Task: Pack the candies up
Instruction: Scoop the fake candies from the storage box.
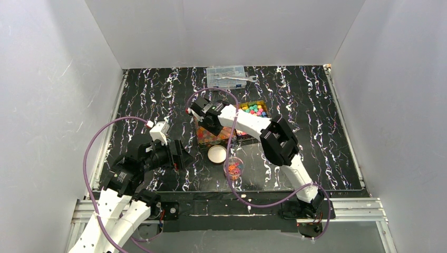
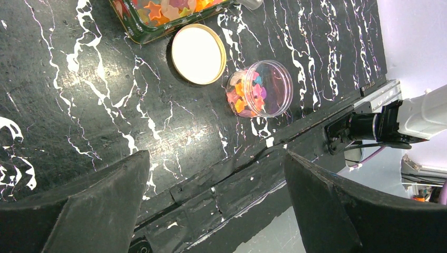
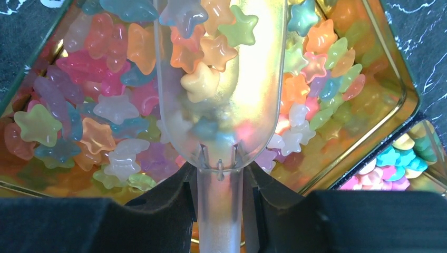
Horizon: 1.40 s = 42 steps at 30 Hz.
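My right gripper [image 3: 220, 179] is shut on the handle of a clear plastic scoop [image 3: 221, 79]. The scoop holds several translucent star-shaped candies and hangs over a gold tin [image 3: 406, 100] full of red, orange, yellow and pastel candies [image 3: 105, 105]. Beside it, a second tin [image 3: 390, 163] holds brighter pastel candies. A small clear round jar [image 2: 261, 88] partly filled with candies stands open near the table's front, with its cream lid [image 2: 198, 54] lying next to it. My left gripper [image 2: 216, 195] hangs open and empty over the front left part of the table, left of the jar [image 1: 234, 168].
A clear compartment box [image 1: 226, 76] with a wrench [image 1: 237, 78] on it sits at the back of the black marbled table. White walls close in on three sides. A metal rail [image 1: 348, 203] runs along the front edge.
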Each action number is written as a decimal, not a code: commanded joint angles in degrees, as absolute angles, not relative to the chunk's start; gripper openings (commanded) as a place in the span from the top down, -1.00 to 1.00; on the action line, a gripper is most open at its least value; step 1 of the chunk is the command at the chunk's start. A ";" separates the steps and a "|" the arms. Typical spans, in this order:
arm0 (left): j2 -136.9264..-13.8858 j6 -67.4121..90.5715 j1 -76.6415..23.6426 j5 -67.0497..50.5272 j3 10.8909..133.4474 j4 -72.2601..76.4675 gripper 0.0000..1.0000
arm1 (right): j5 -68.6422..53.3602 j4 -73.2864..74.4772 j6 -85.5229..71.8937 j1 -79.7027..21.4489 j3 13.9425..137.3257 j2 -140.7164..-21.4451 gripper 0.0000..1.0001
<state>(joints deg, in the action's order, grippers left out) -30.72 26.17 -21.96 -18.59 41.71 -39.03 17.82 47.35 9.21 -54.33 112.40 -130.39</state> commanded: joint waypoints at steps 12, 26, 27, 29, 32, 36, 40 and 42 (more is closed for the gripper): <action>-30.93 25.94 -22.06 -18.45 41.44 -39.02 -0.97 | 15.38 38.87 5.54 -52.60 100.21 -119.03 0.97; -31.28 25.96 -22.10 -18.55 41.48 -39.02 -0.97 | 13.94 35.71 4.92 -52.29 92.01 -108.55 0.97; -31.35 25.93 -22.07 -18.59 41.48 -39.02 -0.97 | 13.32 35.48 4.81 -52.29 91.26 -107.61 0.97; -31.54 25.86 -22.08 -18.84 41.44 -39.03 -0.97 | 12.69 35.42 4.33 -52.29 89.83 -105.56 0.97; -31.88 25.77 -22.06 -19.11 41.53 -39.02 -0.97 | 12.42 35.76 3.49 -52.29 87.36 -102.77 0.97; -32.19 25.71 -22.07 -19.66 41.48 -38.94 -0.97 | 11.81 36.29 2.00 -52.51 84.11 -98.89 0.97; -32.21 25.59 -22.06 -20.01 41.48 -38.85 -0.97 | 11.91 38.18 0.56 -53.79 81.50 -94.55 0.97; -32.10 25.58 -22.06 -20.20 41.36 -38.70 -0.97 | 12.68 39.68 0.44 -55.51 80.63 -92.55 0.97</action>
<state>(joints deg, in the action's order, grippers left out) -32.10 26.15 -21.96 -18.94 41.71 -39.03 12.43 38.00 2.22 -53.04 81.84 -98.37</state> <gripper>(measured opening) 0.983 0.383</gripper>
